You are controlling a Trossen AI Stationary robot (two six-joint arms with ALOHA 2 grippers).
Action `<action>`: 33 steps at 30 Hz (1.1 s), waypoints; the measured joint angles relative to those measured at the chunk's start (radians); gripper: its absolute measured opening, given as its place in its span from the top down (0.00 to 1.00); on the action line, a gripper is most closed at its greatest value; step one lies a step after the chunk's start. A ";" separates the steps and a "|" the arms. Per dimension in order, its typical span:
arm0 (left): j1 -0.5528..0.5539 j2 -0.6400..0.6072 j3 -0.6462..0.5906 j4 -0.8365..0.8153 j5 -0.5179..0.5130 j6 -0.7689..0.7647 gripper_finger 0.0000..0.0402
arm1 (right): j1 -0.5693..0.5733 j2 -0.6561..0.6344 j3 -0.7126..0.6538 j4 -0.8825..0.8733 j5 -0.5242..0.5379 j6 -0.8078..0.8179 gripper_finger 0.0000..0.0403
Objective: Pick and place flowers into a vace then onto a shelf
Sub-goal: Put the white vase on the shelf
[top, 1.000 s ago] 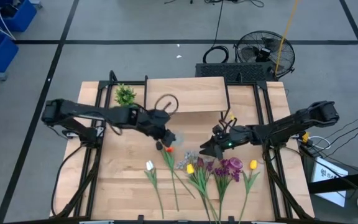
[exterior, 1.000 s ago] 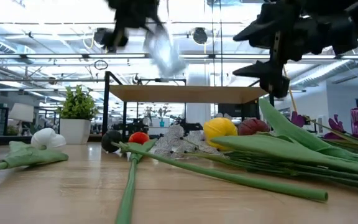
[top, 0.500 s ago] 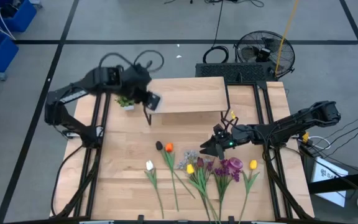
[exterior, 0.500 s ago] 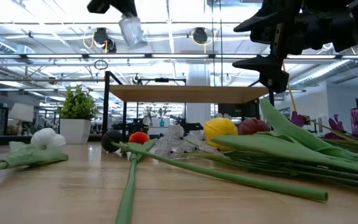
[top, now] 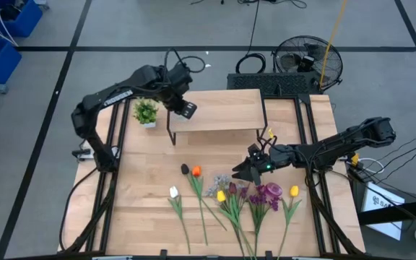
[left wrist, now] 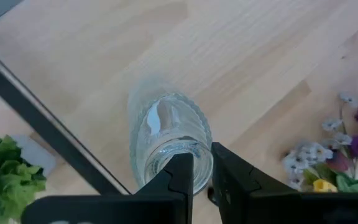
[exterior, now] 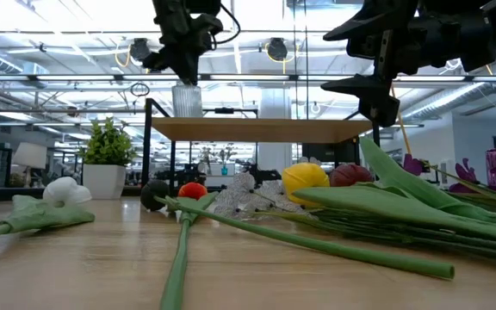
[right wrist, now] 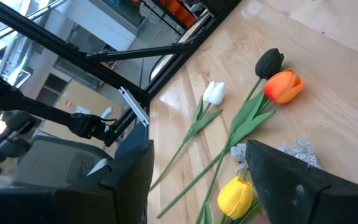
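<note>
The left gripper (top: 184,108) is over the left end of the shelf (top: 222,108), its fingers (left wrist: 180,180) pinched on the rim of a clear ribbed glass vase (left wrist: 166,140); in the low view the vase (exterior: 187,101) stands upright with its base on the light wooden top board (exterior: 261,130), the gripper (exterior: 182,73) directly above it; the vase holds no stems; a small leafy plant in a white pot (top: 146,113) sits on the table just left of the shelf, beside the black legs; the right gripper (top: 243,172) hangs high over the table in front of the shelf, its jaws spread apart and holding nothing, well above the heads of the flowers (top: 230,198); the flowers lie flat in a loose row on the tabletop (top: 143,209) with their stems running toward the near edge: a white tulip (top: 173,192) farthest left, then a dark bloom (top: 185,170) touching an orange tulip (top: 196,172), pale blossom sprays (top: 218,183), a yellow tulip (top: 221,196), purple blooms (top: 269,192) and another yellow tulip (top: 294,191) at the right end; from the right wrist the white tulip (right wrist: 214,92), orange tulip (right wrist: 284,86) and a yellow tulip (right wrist: 235,196) all rest on the wood
</note>
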 joint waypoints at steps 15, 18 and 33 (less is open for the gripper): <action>0.011 0.011 0.002 0.022 0.011 0.099 0.73 | 0.000 0.000 0.000 0.000 0.000 -0.005 0.39; 0.011 0.011 0.002 0.022 0.021 0.103 0.65 | 0.000 0.000 0.000 0.000 0.000 -0.008 0.39; 0.026 0.012 0.093 0.015 0.035 0.092 0.60 | 0.000 0.000 0.000 0.000 0.000 -0.039 0.39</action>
